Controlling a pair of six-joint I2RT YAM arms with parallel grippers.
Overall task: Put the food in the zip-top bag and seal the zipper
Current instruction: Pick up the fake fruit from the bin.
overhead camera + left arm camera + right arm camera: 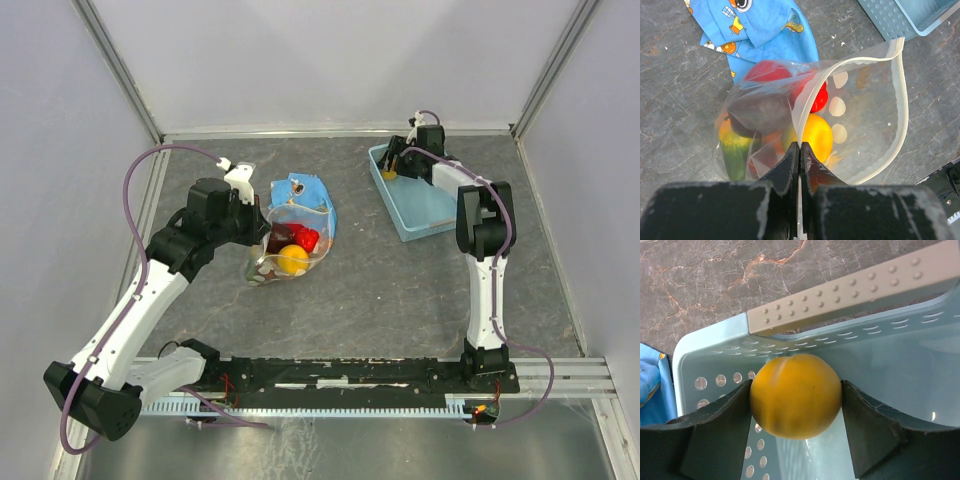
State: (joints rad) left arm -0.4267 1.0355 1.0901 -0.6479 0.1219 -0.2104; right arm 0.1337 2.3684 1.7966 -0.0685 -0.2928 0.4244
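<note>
Pinches zip-top bag (875, 125) rim with left gripper (800, 157), clenched tight. Grasps orange fruit (795, 395) inside blue basket (890, 360) with right gripper (796, 405), contact apparently on both sides.

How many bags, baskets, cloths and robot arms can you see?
zip-top bag: 1
blue basket: 1
patterned cloth: 1
robot arms: 2, the left arm and the right arm
Total: 5

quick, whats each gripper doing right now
left gripper: shut, pinching the rim of the zip-top bag.
right gripper: closed on the yellow fruit, touching both its sides, inside the blue basket.
</note>
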